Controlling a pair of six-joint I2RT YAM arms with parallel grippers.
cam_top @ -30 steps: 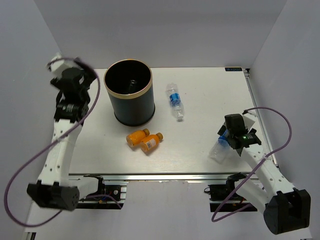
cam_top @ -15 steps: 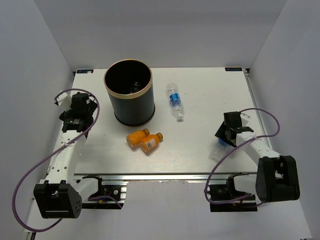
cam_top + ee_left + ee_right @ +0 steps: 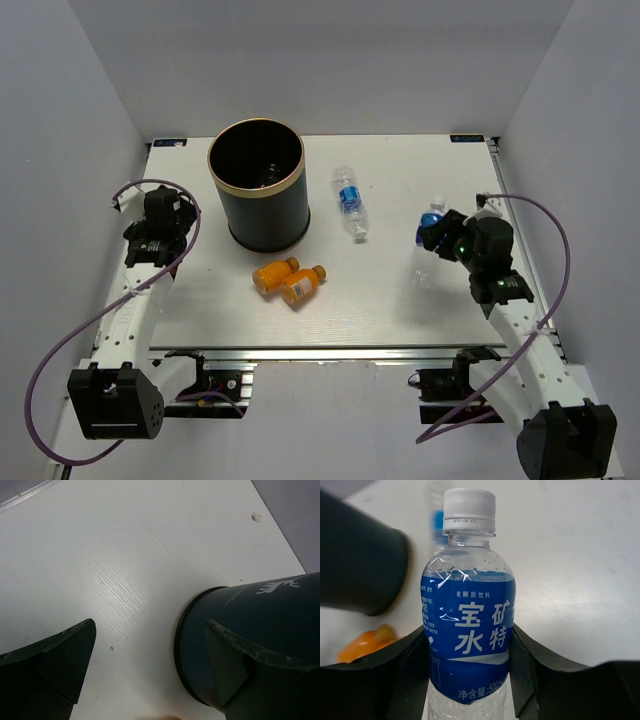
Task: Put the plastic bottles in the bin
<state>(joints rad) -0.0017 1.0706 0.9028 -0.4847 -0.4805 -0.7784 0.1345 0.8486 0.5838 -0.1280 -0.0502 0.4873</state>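
Note:
My right gripper [image 3: 441, 246] is shut on a clear water bottle [image 3: 428, 243] with a blue label and holds it above the table's right side. In the right wrist view that bottle [image 3: 467, 630] stands upright between the fingers [image 3: 525, 665], white cap up. Another water bottle [image 3: 350, 203] lies right of the dark bin [image 3: 265, 222]. Two orange bottles [image 3: 275, 273] [image 3: 304, 284] lie side by side in front of the bin. My left gripper [image 3: 150, 655] hangs open over bare table, left of the bin [image 3: 260, 625], with nothing between its jaws.
The gold-rimmed bin stands at the back left of the white table [image 3: 400, 310]. In the right wrist view the bin [image 3: 360, 565] and an orange bottle [image 3: 367, 642] show blurred to the left. Grey walls close in the back and both sides.
My right gripper shut on the water bottle at the front right, lifted it and carried it back and left. The left arm dropped from beside the bin's rim to the table's left side.

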